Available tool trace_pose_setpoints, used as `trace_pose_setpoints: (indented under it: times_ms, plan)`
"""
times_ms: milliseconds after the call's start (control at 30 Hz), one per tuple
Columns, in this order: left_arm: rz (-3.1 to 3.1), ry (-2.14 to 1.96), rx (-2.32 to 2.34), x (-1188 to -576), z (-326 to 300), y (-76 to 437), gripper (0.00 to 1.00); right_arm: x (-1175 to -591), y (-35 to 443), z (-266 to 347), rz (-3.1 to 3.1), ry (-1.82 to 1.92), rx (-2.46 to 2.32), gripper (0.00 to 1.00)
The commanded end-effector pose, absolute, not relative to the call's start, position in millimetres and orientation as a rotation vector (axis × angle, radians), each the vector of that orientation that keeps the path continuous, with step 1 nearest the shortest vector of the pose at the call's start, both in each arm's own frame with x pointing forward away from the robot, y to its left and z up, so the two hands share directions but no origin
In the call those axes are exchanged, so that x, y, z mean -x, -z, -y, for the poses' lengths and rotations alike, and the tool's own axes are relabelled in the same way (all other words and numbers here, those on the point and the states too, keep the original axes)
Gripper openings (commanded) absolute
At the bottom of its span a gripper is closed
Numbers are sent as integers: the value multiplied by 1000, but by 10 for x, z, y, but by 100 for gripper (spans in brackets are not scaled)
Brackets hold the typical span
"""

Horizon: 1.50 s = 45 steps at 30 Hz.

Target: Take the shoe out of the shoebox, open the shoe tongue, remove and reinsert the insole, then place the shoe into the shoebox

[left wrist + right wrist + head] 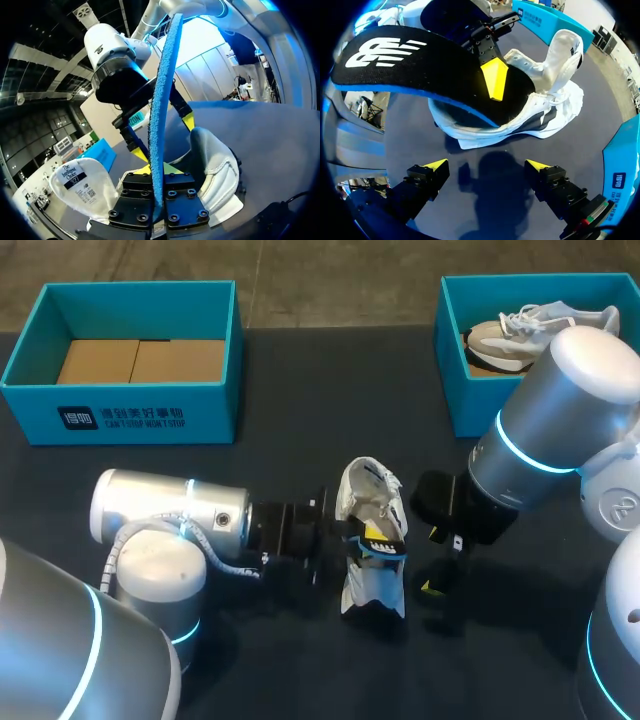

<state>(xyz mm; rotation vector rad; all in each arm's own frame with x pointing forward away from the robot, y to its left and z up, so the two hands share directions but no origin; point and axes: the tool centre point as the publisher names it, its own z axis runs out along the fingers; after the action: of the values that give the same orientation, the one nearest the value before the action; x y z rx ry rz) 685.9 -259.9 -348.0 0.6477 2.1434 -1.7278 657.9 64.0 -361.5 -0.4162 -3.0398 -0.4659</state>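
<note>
Teal boxes, 2: left box (215, 415) and right box (455, 390), far. Shoes, 2: spare shoe (510, 335) in right box; white shoe (370, 590) mid-table, toe far, axis near-far. Left gripper (378, 540) clamps 1 insole (162, 100); right gripper (486, 166) gapes.

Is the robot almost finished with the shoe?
About halfway. Done: the shoe is out on the table, tongue open. Now: the left gripper holds the insole, one end at the shoe; the right gripper is open. Left: seat the insole, box the shoe.
</note>
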Motion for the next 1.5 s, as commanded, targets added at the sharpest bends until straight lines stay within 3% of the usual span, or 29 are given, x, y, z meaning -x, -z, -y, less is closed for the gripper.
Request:
trace_pose_setpoints:
  times_ms: [33, 333, 433, 933, 1500]
  plan:
    - [-2149, 1721, -644, -6880, 2637, 3505, 0, -6569, 3620, -644, 3042, 464, 418, 100]
    - [-2119, 1747, -646, -6810, 2606, 3441, 0, -6569, 3620, -644, 3042, 464, 418, 100]
    - [-2111, 1752, -648, -6781, 2599, 3410, 13, -6569, 3620, -644, 3042, 464, 418, 100]
    - [-2046, 1748, -658, -6672, 2598, 3310, 28, -6569, 3620, -644, 3042, 464, 418, 100]
    - [-1965, 1732, -668, -6570, 2624, 3144, 27, -6569, 3620, -644, 3042, 464, 418, 100]
